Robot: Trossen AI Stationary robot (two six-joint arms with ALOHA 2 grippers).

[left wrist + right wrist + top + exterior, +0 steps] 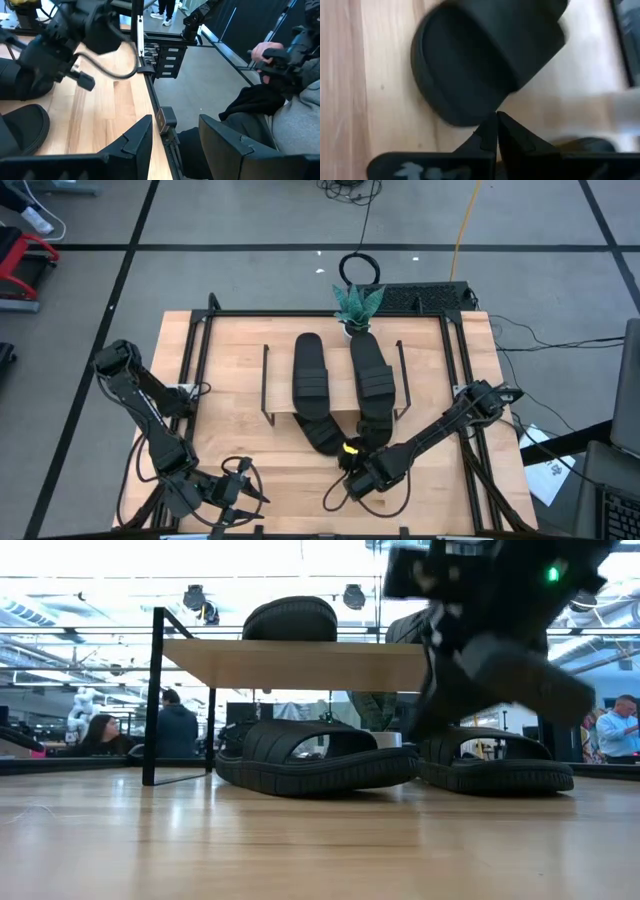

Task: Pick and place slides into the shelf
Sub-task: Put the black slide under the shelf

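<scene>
two slides (308,372) (372,370) are seen lying on top of the shelf (240,370) at the centre of the high view, and two more (315,757) (492,762) rest on the tabletop (300,840) beneath it, their ends jutting out below the board's lower edge. the right gripper (496,131), fingers pressed together and holding nothing, is placed just at the end of one lower slide. the left gripper (175,137) is kept at the lower left of the high view, fingers apart.
</scene>
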